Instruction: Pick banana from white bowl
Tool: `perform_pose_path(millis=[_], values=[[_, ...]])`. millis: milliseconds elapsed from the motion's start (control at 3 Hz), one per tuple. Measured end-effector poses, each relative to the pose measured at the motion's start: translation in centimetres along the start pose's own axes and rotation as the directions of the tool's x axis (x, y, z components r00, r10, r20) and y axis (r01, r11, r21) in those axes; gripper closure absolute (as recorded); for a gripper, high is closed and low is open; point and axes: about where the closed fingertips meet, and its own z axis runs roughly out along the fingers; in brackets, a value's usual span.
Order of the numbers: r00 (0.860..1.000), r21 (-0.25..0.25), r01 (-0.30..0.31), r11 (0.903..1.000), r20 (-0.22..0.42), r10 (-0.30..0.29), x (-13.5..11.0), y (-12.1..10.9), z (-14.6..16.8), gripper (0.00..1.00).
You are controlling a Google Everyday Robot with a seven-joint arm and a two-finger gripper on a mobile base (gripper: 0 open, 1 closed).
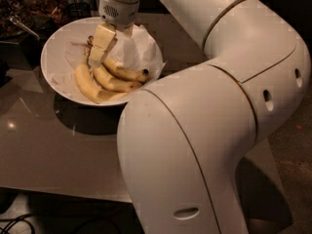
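- Camera view: tool (pixel 97 57) sits low inside white bowl (pixel 51 57), at the banana (pixel 127 74) stem end.
- Tool opening and hold: cannot tell.
- Banana appears unlifted; grasp and lift remain.

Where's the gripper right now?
In the camera view's upper left, the gripper hangs over the white bowl, at the stem end of the banana.

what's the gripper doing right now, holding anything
gripper: low inside the white bowl, at the stem ends of the bananas; open, closed or holding cannot be told
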Motion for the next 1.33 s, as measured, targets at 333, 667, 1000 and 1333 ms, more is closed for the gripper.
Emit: perform_pose_path(millis=[333,667,1000,1333], values=[[0.999,-0.025,-0.042,0.9988,0.012,0.043,0.8,-0.3,0.6,0.0],[0.995,-0.056,-0.094,0.994,0.016,0.095,2.2,-0.6,1.2,0.0],[0.994,-0.061,-0.104,0.9927,0.015,0.105,2.4,-0.6,1.1,0.07],[0.992,-0.069,-0.122,0.9902,0.014,0.123,2.8,-0.9,1.3,0.12]])
